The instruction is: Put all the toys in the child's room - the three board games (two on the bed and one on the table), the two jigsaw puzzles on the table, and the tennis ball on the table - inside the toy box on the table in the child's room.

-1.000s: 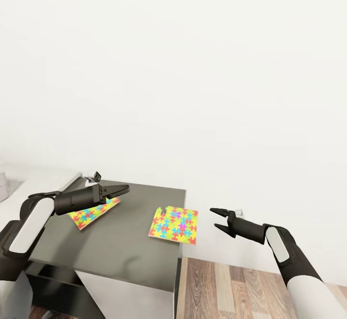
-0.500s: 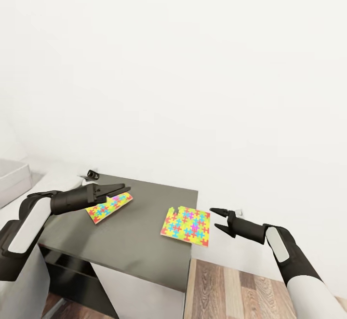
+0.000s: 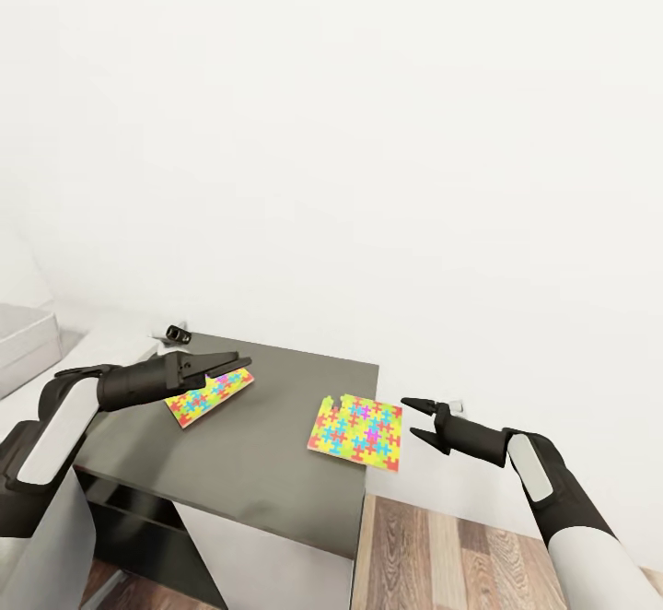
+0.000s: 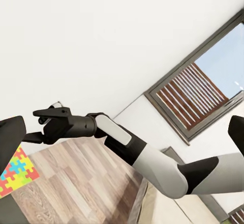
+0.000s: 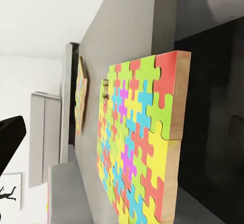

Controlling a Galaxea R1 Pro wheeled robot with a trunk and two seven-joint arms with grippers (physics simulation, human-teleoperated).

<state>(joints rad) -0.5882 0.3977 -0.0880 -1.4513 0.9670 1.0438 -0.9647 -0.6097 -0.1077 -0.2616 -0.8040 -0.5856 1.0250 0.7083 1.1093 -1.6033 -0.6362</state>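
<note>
Head view: left gripper (image 3: 235,366), open and empty, is above one jigsaw puzzle (image 3: 210,392) lying on the dark desk (image 3: 230,463) at lower left. Second puzzle (image 3: 357,430) overhangs the desk edge; right gripper (image 3: 414,418) hangs open beside it. Neither is boxed yet.

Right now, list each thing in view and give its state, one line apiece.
Left tool: open, empty, above the left puzzle.
Left puzzle: lying flat on the table.
Right puzzle: lying flat, one corner overhanging the table's edge.
Right tool: open, empty, beside the right puzzle, not touching it.
Table: dark top, bearing both puzzles.
</note>
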